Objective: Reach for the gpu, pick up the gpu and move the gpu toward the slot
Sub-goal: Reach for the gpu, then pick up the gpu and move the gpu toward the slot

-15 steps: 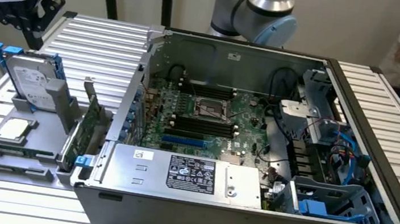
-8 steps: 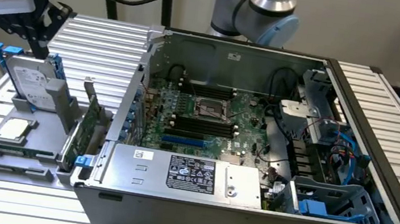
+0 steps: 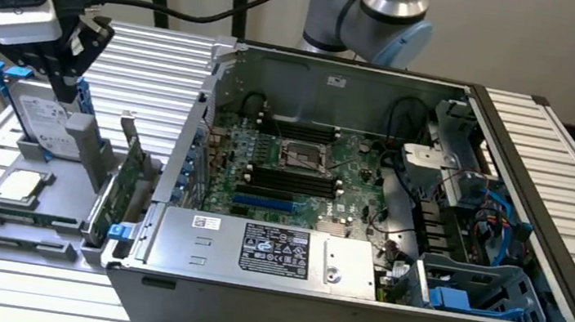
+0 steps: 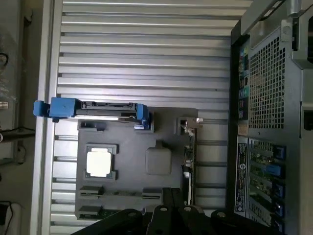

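Observation:
The gpu (image 3: 123,182) is a thin green card with a silver end bracket. It stands on edge in a grey holder (image 3: 50,218) at the exterior view's left, just outside the open computer case (image 3: 356,318). The wrist view looks down its edge, the gpu (image 4: 188,164) running along the holder's (image 4: 132,191) side nearest the case. My gripper (image 3: 63,88) hangs above the holder's middle, near the grey post and apart from the gpu, holding nothing. The gripper (image 4: 173,211) sits close to the card's near end in the wrist view. A blue slot (image 3: 260,204) lies on the motherboard.
A silver hard drive with blue rails (image 3: 45,127) stands upright in the holder beyond the gripper. A square processor chip (image 3: 21,187) lies flat in front of it. The case wall (image 3: 200,117) rises between holder and motherboard. Ribbed metal table (image 3: 146,61) surrounds everything.

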`<state>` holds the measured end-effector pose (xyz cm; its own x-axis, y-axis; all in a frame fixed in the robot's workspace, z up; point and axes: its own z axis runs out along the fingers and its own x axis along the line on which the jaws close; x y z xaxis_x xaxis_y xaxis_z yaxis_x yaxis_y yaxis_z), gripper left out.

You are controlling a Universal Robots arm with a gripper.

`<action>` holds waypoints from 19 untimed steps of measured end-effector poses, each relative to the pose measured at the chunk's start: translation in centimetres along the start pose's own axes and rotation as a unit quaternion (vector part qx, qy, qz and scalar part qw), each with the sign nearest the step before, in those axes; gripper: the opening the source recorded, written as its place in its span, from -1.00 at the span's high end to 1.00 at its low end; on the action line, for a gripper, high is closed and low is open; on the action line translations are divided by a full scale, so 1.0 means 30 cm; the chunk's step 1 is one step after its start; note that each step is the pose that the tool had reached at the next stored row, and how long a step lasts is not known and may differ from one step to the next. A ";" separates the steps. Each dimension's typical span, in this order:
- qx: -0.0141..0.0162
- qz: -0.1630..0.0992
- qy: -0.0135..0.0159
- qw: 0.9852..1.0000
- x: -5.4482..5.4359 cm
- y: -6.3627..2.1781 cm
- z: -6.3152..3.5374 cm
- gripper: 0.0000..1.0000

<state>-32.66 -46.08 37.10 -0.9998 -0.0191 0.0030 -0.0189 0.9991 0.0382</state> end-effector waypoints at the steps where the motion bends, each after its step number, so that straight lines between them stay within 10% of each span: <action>1: 0.000 0.000 0.000 1.000 -0.007 -0.009 0.002 0.79; 19: 0.000 0.000 0.000 1.000 -0.092 -0.063 0.041 0.79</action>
<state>-29.88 -47.88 35.79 -0.9998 -0.0191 0.0026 -0.0190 0.9991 0.0381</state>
